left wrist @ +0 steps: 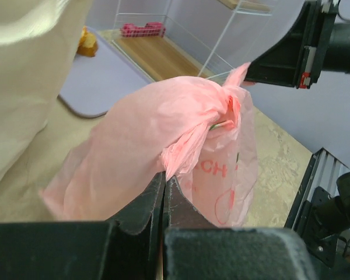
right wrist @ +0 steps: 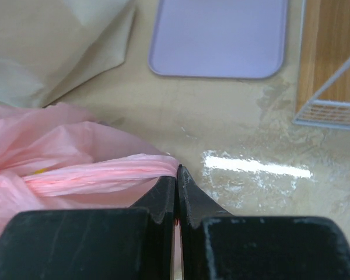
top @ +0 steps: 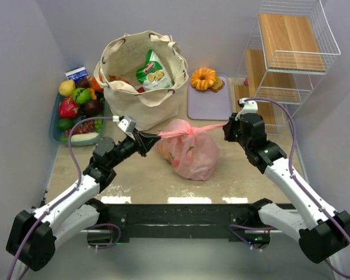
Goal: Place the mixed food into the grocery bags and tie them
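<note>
The 2 arms match: the left arm (top: 64, 204) and right arm (top: 291, 181) have white shells, black joint housings and a lilac cable (top: 73, 149) alongside each. The left gripper (top: 147, 140) and right gripper (top: 226, 125) are black and wedge-fingered, each with a white camera block (top: 126, 123) just behind. A red tab (left wrist: 304, 80) marks the right gripper's side.

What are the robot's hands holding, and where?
Both hold the pink bag: the left gripper pinches one handle end, the right gripper the other.

Left pincer (top: 156, 138) clamped, right pincer (top: 226, 125) clamped, tips pointing toward each other
</note>
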Available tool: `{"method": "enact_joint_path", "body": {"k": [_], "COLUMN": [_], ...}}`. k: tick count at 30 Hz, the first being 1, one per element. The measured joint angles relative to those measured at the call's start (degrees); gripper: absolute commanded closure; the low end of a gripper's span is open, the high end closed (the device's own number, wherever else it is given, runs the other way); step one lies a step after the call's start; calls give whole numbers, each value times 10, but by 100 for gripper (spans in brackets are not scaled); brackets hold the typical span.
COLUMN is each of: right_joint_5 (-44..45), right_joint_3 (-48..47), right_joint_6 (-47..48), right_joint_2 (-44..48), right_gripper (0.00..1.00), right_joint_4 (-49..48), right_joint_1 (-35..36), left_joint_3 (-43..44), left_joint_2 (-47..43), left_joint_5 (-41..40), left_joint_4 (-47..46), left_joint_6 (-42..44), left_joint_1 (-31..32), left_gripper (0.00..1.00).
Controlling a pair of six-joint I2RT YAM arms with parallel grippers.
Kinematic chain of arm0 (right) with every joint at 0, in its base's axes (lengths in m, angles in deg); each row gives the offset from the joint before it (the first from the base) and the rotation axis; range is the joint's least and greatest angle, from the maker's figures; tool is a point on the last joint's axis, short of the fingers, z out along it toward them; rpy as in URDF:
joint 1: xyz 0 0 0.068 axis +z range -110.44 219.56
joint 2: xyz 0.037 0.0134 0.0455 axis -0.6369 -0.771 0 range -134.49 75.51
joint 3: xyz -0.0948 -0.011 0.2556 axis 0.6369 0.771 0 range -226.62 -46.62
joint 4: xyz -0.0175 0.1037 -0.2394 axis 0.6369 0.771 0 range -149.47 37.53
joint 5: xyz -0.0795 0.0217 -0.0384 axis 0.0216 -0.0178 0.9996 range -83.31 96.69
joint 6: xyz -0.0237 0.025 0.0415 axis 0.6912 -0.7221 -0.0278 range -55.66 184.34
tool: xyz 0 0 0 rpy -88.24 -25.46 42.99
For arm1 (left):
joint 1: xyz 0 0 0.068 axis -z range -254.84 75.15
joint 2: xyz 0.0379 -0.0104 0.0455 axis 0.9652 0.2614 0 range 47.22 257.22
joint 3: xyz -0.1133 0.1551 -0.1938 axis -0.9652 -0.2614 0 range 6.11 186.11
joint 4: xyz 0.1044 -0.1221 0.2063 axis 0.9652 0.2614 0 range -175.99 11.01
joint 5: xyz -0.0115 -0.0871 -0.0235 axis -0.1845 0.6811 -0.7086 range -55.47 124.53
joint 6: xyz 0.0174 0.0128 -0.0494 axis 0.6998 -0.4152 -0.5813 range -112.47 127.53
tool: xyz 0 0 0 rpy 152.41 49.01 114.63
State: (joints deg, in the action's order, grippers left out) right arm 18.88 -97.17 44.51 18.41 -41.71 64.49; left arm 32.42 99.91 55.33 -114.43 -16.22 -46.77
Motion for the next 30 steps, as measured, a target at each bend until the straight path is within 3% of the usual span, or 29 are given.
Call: {"method": "enact_joint_path", "body": {"k": [11,19,30], "right_joint_5": [-155,-199,-217], "right_joint_3": [110,146,150], "right_joint_6": [-78,-98,-93], "right_joint_2": [8,31,40], "right_gripper": [100,100,100], "right_joint_4": [-59,-67,-71], "right_joint_1": [-137,-169,-177], "left_joint_3": [-109,-142,-143], "left_joint_2": [-94,-104,-108], "left_joint_5": [-33,-5,16], "left_joint_4": [59,58,57], "left_joint_6": [-106,-161,-172], "left_joint_1": [-87,-132,-157], "left_gripper": [100,100,100]}}
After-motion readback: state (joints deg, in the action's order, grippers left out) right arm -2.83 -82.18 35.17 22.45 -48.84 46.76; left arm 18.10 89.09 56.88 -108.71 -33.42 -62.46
